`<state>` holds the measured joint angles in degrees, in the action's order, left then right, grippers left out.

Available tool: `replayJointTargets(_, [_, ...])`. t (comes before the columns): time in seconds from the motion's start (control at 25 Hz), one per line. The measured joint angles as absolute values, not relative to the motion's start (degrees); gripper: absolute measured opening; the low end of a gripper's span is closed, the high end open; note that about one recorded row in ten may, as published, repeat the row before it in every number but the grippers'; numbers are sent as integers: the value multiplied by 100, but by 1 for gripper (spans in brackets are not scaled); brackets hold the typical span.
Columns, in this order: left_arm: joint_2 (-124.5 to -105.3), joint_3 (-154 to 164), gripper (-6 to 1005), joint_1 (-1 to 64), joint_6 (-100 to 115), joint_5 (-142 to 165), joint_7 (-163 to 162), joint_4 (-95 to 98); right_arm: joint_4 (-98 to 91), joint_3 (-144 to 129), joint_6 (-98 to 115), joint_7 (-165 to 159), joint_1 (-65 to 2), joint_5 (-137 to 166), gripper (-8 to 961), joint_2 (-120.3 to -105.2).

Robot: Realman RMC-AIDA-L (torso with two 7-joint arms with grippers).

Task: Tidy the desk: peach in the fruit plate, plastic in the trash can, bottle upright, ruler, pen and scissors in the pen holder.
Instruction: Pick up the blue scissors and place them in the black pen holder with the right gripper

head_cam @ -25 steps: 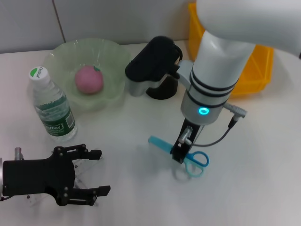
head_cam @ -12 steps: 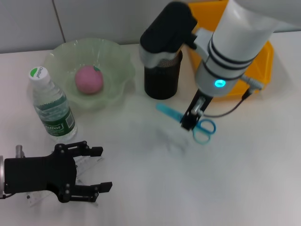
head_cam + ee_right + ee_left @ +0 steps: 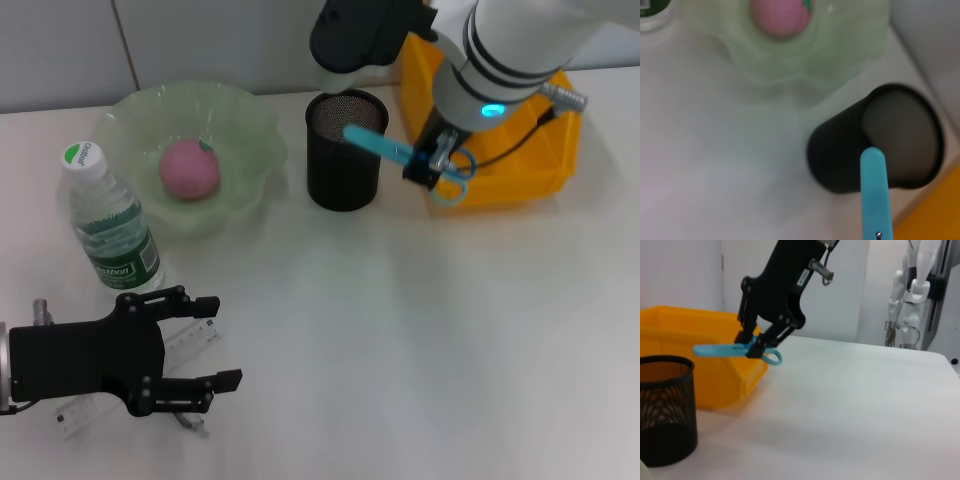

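Ruler (image 3: 150,372) and what may be the pen lie nearest, on the desk (image 3: 400,340) under the left gripper (image 3: 215,340), whose fingers are spread wide with nothing between them; the pen itself is too hidden to be sure of. Beyond them the bottle (image 3: 108,225) stands upright, and behind it the peach (image 3: 190,168) sits in the plate (image 3: 245,115).

Farther back on the right, the right gripper (image 3: 433,165) is clamped on the scissors (image 3: 400,155) near the ring handles and holds them in the air. Their long axis lies nearly level: the blue covered tip points toward the holder (image 3: 345,150) and hangs just over its near rim, while the rings trail back over the front of the yellow can (image 3: 545,130). The left wrist view shows the tip above and just beside the cup's mouth, not yet inside.

The drop likely calls for tipping the blade end down and shifting a little farther over the opening; released as they lie, the scissors could catch on the rim and fall outside.
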<state>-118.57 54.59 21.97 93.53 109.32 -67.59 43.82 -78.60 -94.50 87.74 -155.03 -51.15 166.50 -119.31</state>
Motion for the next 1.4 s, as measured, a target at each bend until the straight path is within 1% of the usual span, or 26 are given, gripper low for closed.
replayJointTargets(0.16, [-11857,5458,816,2178,9335,10832,-6759,4371,-8388,-9489,8784,-15270,-5071,16725,227,-11916])
replayJointTargets(0.44, [-11856,5458,815,2169,9329,10806,-6759,4368,-8677,-9504,8750,-14569,-4972,16741,228,-11900])
replayJointTargets(0.6, [-11856,5454,814,2162,9312,10645,-6678,4292,-8904,-9508,8536,-13800,-4692,16746,228,-11892])
replayJointTargets(0.68, [-11856,5451,814,2161,9308,10611,-6657,4275,-9148,-9506,8281,-13227,-4389,16749,228,-11891])
replayJointTargets(0.72, [-11856,5450,814,2157,9306,10582,-6645,4267,-9148,-9506,8281,-13227,-4389,16749,228,-11891])
replayJointTargets(1.0, [-11856,5449,813,2148,9218,10392,-6581,4205,-9520,-9237,7464,-12050,-3779,16760,228,-11882])
replayJointTargets(1.4, [-11862,5449,811,2192,9147,9979,-6240,3804,-9108,-9127,5565,-10264,-3043,16752,228,-11909])
